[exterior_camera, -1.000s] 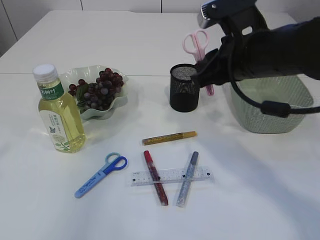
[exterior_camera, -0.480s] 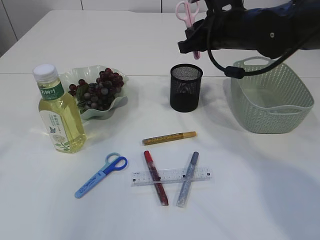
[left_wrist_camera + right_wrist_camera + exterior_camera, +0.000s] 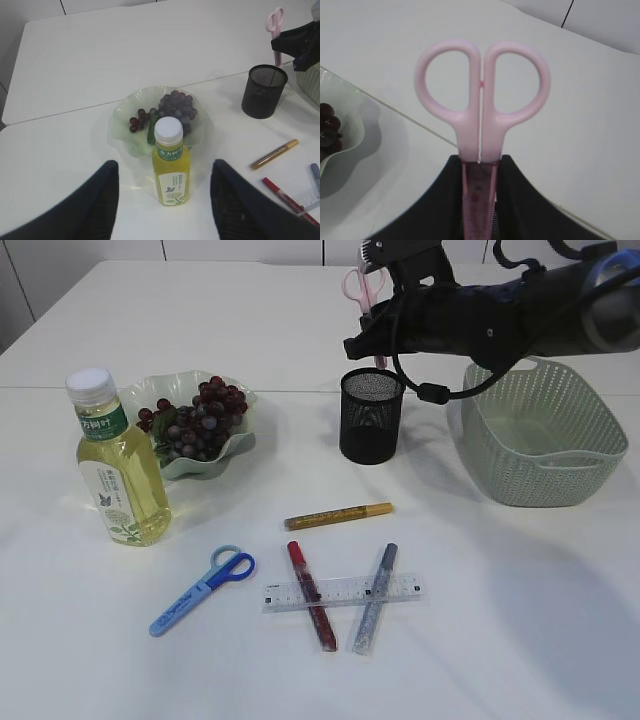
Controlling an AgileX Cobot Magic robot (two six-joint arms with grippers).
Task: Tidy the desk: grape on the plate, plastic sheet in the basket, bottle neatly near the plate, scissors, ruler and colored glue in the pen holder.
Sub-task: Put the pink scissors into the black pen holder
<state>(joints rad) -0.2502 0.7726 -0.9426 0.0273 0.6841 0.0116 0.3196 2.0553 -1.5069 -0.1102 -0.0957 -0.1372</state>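
Observation:
My right gripper (image 3: 379, 336) (image 3: 480, 167) is shut on the blades of pink scissors (image 3: 360, 286) (image 3: 481, 95), handles up, held just above the black mesh pen holder (image 3: 371, 416) (image 3: 263, 91). Blue scissors (image 3: 200, 590), a clear ruler (image 3: 400, 589) and gold (image 3: 338, 515), red (image 3: 300, 565) and silver (image 3: 375, 612) glue pens lie at the front. The grape bunch (image 3: 200, 420) sits on the green plate (image 3: 238, 445), with the yellow bottle (image 3: 118, 465) (image 3: 171, 177) upright beside it. My left gripper (image 3: 165, 161) hangs open well short of the bottle. I cannot make out the plastic sheet.
A green woven basket (image 3: 530, 480) stands at the right, just beside the pen holder. The right arm reaches over the basket's far rim. The ruler lies across the red and silver glue pens.
The right arm has carried the pink scissors left from beside the pen holder to over its mouth. The left gripper has not moved.

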